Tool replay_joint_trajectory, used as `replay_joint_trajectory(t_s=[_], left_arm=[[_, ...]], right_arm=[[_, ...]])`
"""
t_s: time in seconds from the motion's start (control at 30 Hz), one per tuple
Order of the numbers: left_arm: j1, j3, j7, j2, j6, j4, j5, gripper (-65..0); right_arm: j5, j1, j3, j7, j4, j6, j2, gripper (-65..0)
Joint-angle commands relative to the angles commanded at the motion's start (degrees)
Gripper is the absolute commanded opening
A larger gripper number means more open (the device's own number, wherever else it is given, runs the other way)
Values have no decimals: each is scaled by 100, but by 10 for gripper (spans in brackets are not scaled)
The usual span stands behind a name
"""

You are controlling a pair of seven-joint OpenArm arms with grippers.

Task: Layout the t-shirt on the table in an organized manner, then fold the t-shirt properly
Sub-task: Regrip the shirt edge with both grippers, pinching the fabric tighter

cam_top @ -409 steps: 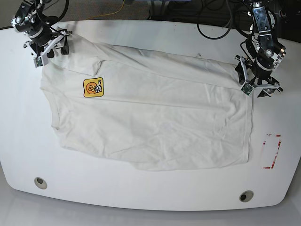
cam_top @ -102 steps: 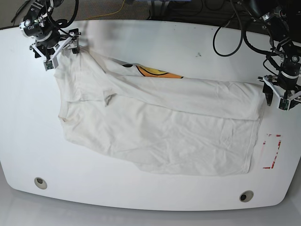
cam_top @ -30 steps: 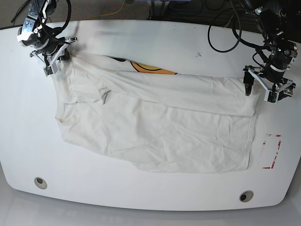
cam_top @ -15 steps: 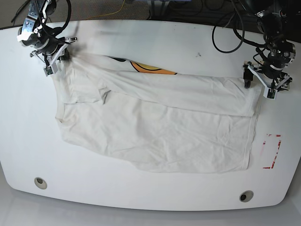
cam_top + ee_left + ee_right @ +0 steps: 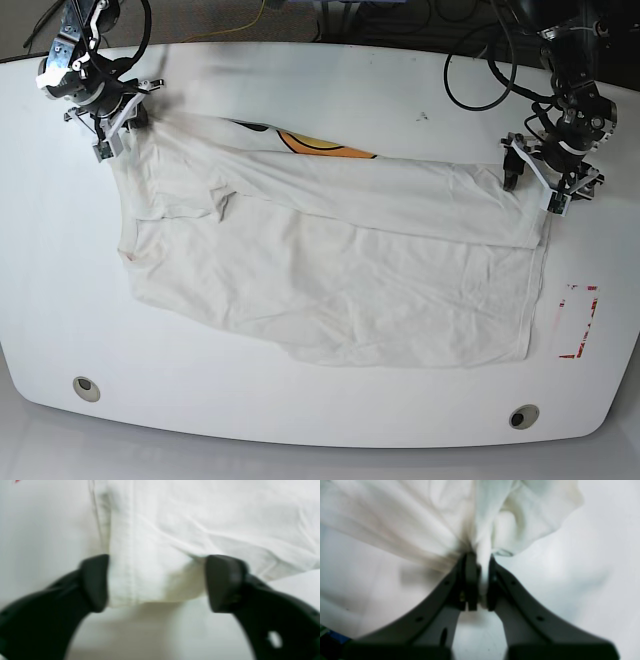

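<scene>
**Q:** State the work surface and your grip condition.

**A:** Surface is the white table [image 5: 330,70], with cables hanging off its far edge. My right gripper [image 5: 480,580] is clamped tight on a bunched fold of the t-shirt [image 5: 330,270] at its far corner on the base view's left. My left gripper [image 5: 156,582] has its jaws spread wide. The hemmed corner of the cloth lies between them. The left fingertip [image 5: 96,582] touches the hem edge and the other is on the cloth, but nothing is pinched.

**Q:** Where does the shirt lie?

**A:** Spread across the middle of the table, wrinkled. Its far edge is folded over toward the near side, and a strip of orange print [image 5: 320,148] shows beyond that fold. The near hem reaches toward the red tape mark [image 5: 578,318] without covering it.

**Q:** List the failure risks from this state.

**A:**
- In my judgement, closing the left jaws now catches only the hem and it may slip out under tension.
- If the right side pulls while the left holds nothing, the cloth will likely skew and the fold will run crooked.
- The bunched right grip may carry extra layers and trap creases.
</scene>
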Motion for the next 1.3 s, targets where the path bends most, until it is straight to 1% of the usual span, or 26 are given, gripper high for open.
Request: replay_joint_trajectory(t_s=[0.07, 0.47, 0.63, 0.77, 0.8, 0.9, 0.93, 1.03, 1.07, 1.1, 1.23, 1.3], left_arm=[[0, 0, 9, 0, 0, 0, 0, -275], [-53, 0, 0, -9, 0, -484, 0, -276], [-53, 0, 0, -88, 0, -510, 0, -282], [-53, 0, -9, -79, 0, -519, 0, -287], [-53, 0, -9, -79, 0, -519, 0, -296], [-35, 0, -9, -79, 0, -519, 9, -362], [-26, -9, -9, -88, 0, -519, 9, -411], [-9, -9, 0, -88, 0, -519, 18, -501], [0, -18, 0, -88, 0, -519, 35, -512], [0, -18, 9, -88, 0, -519, 123, -541], [9, -26, 18, -62, 0, -501, 501, -589], [62, -26, 18, -53, 0, -475, 642, -601]], right_arm=[[0, 0, 0, 0, 9, 0, 0, -644], [0, 0, 0, 0, 18, 0, 18, -644], [0, 18, 0, 0, 18, 0, 18, -644], [0, 26, 0, 0, 9, 0, 26, -644], [0, 26, 0, 0, 0, 0, 26, -644], [0, 26, 0, 0, 0, 0, 26, -644], [0, 35, 0, 0, -9, 0, 35, -644], [0, 35, 0, 0, -9, 0, 35, -644], [-9, 35, 0, 0, -9, 0, 44, -644], [-9, 35, 9, 0, -9, 0, 53, -644], [-9, 9, 18, 0, -18, 0, 211, -644], [-9, 0, 18, 0, -18, 0, 273, -644]])
